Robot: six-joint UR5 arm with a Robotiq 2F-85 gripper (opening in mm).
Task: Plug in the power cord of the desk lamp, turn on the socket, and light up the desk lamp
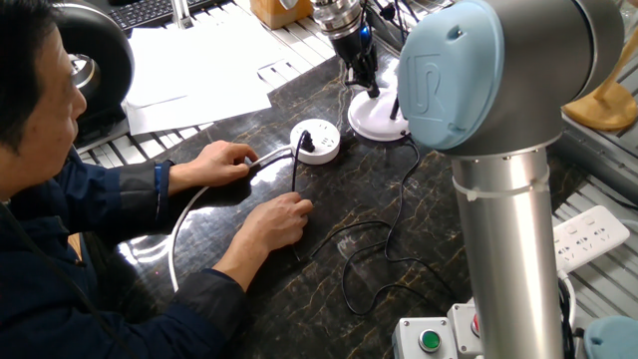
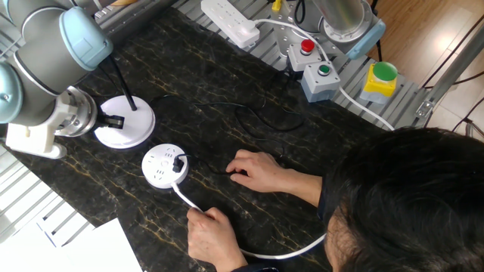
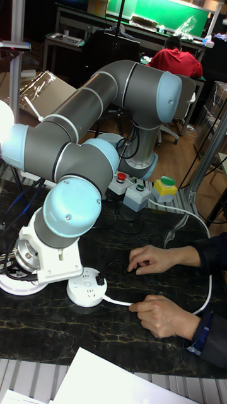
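Note:
The round white socket (image 1: 315, 141) (image 2: 164, 166) (image 3: 88, 292) lies on the dark table, and the small black plug (image 2: 179, 162) of the power cord (image 1: 384, 239) sits in its top. Beside it stands the desk lamp, a white disc base (image 1: 379, 122) (image 2: 128, 127) with a black gooseneck stem (image 2: 121, 79). My gripper (image 1: 366, 82) (image 2: 113, 121) hangs right over the base's edge, its fingers together and holding nothing. In the tall fixed view the arm's wrist hides the gripper.
A person's left hand (image 1: 224, 160) holds the socket's thick white cable (image 2: 287, 251), and the right hand (image 2: 257, 170) rests on the black cord. A white power strip (image 2: 231, 19), button boxes (image 2: 318, 75) and papers (image 1: 199, 70) lie around the table's edges.

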